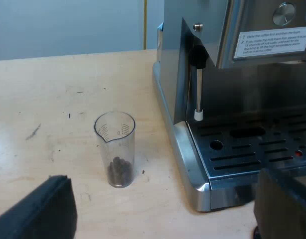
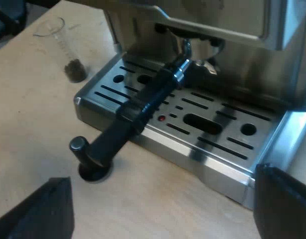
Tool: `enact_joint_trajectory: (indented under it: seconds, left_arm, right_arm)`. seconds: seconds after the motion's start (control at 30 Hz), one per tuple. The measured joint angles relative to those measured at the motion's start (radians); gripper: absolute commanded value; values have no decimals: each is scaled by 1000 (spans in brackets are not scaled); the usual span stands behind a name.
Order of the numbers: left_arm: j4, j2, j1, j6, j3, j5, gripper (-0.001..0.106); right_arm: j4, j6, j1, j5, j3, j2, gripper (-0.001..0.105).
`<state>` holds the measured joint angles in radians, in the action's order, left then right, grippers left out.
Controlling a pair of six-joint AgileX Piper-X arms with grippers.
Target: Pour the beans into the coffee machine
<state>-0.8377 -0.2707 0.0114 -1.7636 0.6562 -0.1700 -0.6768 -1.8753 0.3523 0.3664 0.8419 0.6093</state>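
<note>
A clear measuring glass [image 1: 115,149] stands upright on the wooden table beside the espresso machine [image 1: 193,59], with a small heap of dark beans at its bottom. My left gripper [image 1: 163,211] hangs open a short way from it, on the near side, with nothing between its fingers [image 1: 41,209]. In the right wrist view the same glass [image 2: 68,52] shows by the corner of the drip tray [image 2: 213,144]. My right gripper [image 2: 160,214] is open and holds nothing, off the tray's front edge.
The metal holder is locked under the machine's head, its dark handle [image 2: 143,107] reaching out over the tray. A tamper with a black knob [image 2: 85,154] stands on the table under the handle's end. The steam wand [image 1: 198,84] hangs at the machine's corner near the glass.
</note>
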Motion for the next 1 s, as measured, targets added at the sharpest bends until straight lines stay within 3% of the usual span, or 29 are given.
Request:
enact_joint_trajectory:
  seconds: [0.13, 0.7, 1.0]
  left_arm:
    - [0, 0, 0, -1, 0, 0, 79]
    - [4, -3, 0, -1, -65, 0, 79]
    - [87, -3, 0, -1, -117, 0, 79]
  right_arm:
    - [46, 0, 0, 69, 0, 32, 79]
    - [193, -2, 0, 121, 0, 114, 79]
    - [195, -2, 0, 142, 0, 115, 79]
